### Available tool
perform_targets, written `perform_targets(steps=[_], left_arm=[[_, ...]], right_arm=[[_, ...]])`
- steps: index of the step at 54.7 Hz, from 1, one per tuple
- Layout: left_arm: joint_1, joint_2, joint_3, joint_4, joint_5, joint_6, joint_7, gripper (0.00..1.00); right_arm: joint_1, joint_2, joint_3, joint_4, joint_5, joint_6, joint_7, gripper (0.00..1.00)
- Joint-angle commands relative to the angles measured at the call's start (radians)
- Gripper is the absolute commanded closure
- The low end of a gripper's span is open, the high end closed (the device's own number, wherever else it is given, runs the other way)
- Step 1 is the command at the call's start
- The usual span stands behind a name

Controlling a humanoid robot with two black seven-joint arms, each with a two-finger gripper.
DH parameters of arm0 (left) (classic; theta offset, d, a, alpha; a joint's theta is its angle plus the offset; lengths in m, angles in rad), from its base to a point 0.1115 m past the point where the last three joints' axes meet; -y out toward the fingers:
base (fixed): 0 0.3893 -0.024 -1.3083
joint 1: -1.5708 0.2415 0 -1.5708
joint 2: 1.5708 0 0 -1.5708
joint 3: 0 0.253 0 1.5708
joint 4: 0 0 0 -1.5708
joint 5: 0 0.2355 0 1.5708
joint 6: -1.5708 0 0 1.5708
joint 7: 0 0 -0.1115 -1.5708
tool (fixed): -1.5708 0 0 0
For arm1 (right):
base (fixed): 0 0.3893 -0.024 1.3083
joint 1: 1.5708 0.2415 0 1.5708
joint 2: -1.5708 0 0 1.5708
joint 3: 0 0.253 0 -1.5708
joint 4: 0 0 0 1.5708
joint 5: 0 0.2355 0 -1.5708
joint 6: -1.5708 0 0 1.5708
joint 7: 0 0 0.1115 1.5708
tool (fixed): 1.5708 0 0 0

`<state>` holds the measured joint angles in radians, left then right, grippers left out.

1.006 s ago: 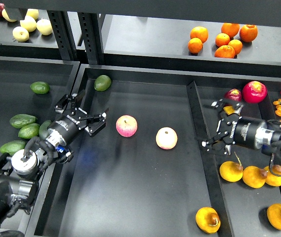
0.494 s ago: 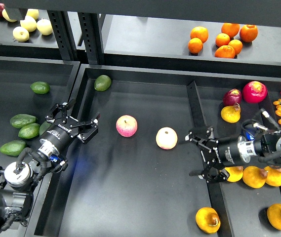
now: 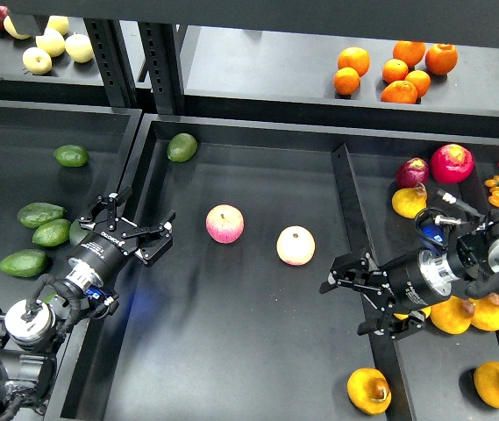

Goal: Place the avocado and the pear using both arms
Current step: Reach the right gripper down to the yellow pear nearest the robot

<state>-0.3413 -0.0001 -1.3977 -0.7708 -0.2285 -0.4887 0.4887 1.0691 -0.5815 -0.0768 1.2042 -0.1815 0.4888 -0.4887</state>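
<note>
My left gripper (image 3: 132, 230) is open and empty, over the left rim of the middle tray (image 3: 231, 351). Just left of it, elongated dark green avocados (image 3: 39, 214) (image 3: 24, 261) lie in the left bin; I cannot tell which is the task's avocado. My right gripper (image 3: 354, 298) is open and empty, over the divider (image 3: 344, 193) between the middle tray and the right bin. Several yellow-orange pears lie in the right bin, one (image 3: 409, 201) behind the arm, one (image 3: 367, 389) with a brown blotch at the front, and others (image 3: 452, 316) under the wrist.
Two pink-and-cream apples (image 3: 224, 223) (image 3: 295, 245) lie in the middle tray, and a rounder olive avocado (image 3: 181, 146) lies at its back left corner. Red fruits (image 3: 452, 162) lie at the back of the right bin. Oranges (image 3: 395, 68) sit on the upper shelf.
My left gripper has drawn back down and left, away from the apple. My right gripper has swung down and left onto the divider, uncovering the pear behind it. Both have stayed open.
</note>
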Motion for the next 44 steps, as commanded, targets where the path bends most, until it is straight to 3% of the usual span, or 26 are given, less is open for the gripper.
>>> perform_targets(steps=[1,44], left_arm=[[0.011,0.000,0.003,-0.021,0.000,0.000,0.000,0.01],[0.018,0.000,0.019,-0.038,0.002,0.000,0.000,0.01]], right_arm=[[0.020,0.019,-0.061,-0.002,-0.067,0.000,0.000,0.00],[0.034,0.161,-0.299,-0.072,-0.203,0.000,0.000,0.01]])
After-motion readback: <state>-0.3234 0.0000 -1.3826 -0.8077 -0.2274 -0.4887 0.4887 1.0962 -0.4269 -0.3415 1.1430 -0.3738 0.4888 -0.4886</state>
